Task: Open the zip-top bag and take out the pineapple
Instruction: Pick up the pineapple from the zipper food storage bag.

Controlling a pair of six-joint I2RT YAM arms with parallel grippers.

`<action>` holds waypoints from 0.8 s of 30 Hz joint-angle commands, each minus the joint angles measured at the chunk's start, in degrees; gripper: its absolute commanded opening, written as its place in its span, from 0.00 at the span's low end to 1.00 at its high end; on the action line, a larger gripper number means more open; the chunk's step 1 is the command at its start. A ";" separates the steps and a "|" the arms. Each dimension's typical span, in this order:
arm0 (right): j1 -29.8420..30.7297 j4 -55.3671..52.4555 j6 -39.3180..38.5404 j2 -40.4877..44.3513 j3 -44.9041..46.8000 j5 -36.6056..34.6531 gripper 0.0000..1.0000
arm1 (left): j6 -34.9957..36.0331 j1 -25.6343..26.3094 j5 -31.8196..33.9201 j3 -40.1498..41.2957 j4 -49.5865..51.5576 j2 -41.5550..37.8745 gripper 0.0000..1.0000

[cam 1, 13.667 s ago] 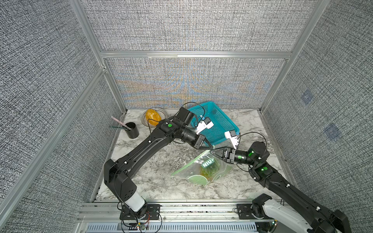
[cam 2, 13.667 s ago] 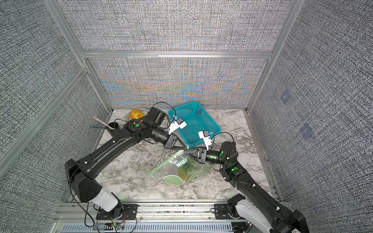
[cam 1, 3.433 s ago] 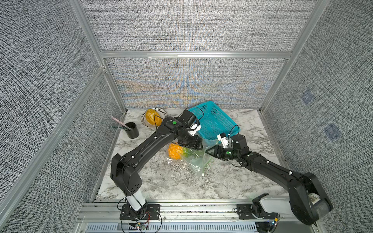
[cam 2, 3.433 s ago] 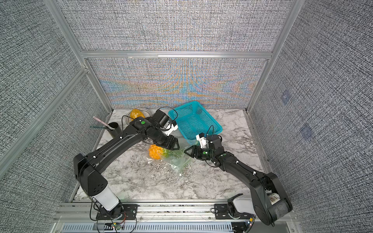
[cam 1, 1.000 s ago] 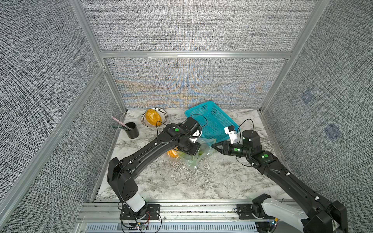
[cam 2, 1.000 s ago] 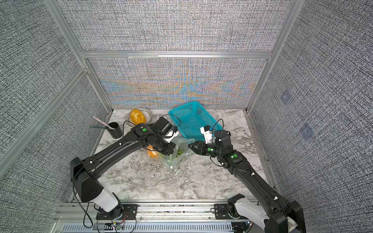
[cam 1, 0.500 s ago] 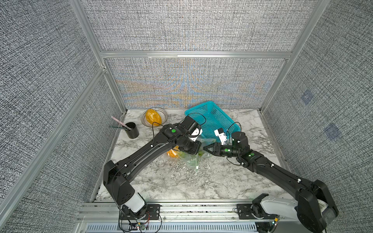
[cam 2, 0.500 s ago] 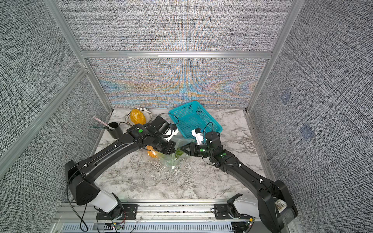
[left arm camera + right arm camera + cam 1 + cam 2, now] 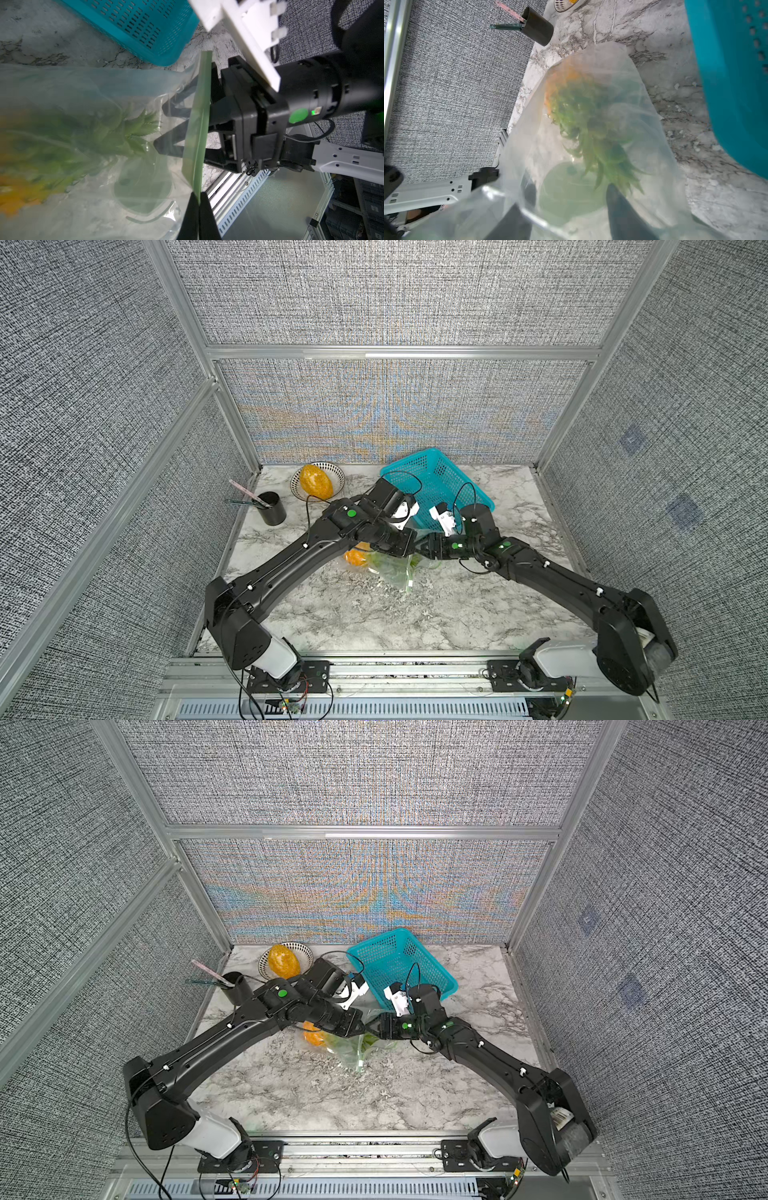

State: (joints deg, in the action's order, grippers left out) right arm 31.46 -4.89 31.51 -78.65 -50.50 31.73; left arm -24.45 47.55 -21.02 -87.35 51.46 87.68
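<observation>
Your left gripper (image 9: 198,204) is clenched on the green zip strip (image 9: 199,128) of the bag (image 9: 83,87), pinching one end of the strip so that the mouth of the bag is held up off the worktop (image 9: 374,614). Your right gripper (image 9: 161,126) is released: its two black fingers stand well apart and reach past the strip into the bag's mouth, where you can see them through the clear film. The pineapple (image 9: 591,116) is inside the bag. Its orange body lies deep in the bag on the left arm's side, and its green leaf crown (image 9: 133,128) points toward the mouth. In the right wrist view the leaf tips sit just beside one of the right gripper's fingers (image 9: 623,207); you cannot tell whether they touch. In both top views the bag lies near the middle of the worktop, between the two grippers and just in front of the teal basket (image 9: 436,481). Along the back edge, a bumpy yellow fruit (image 9: 316,481) sits in a patterned bowl (image 9: 338,475). A black cup (image 9: 272,508) with sticks in it stands beside the bowl near the left wall.
</observation>
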 commanded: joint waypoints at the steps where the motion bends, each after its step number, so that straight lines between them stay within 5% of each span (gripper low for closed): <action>1: 0.76 -2.96 -4.53 -1.92 -1.29 -2.39 0.62 | -0.08 0.00 -1.10 0.08 -2.12 -0.79 0.00; 12: 3.98 -1.00 -8.52 -8.71 -1.60 -4.55 0.68 | 0.07 0.09 -1.68 0.93 -2.09 -1.77 0.04; 19: 4.42 2.29 -8.22 -10.38 -0.31 -5.26 0.71 | -1.12 -0.26 6.26 0.84 3.01 -4.74 0.61; 24: 4.68 3.48 -8.43 -11.08 -0.15 -4.86 0.71 | -2.05 -1.54 13.37 2.72 4.34 -8.49 0.78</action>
State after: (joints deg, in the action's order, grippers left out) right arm 35.97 -3.77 23.68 -89.54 -50.85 26.98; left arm -25.56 46.70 -14.20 -85.32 53.84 80.58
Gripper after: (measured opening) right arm 0.712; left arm 0.788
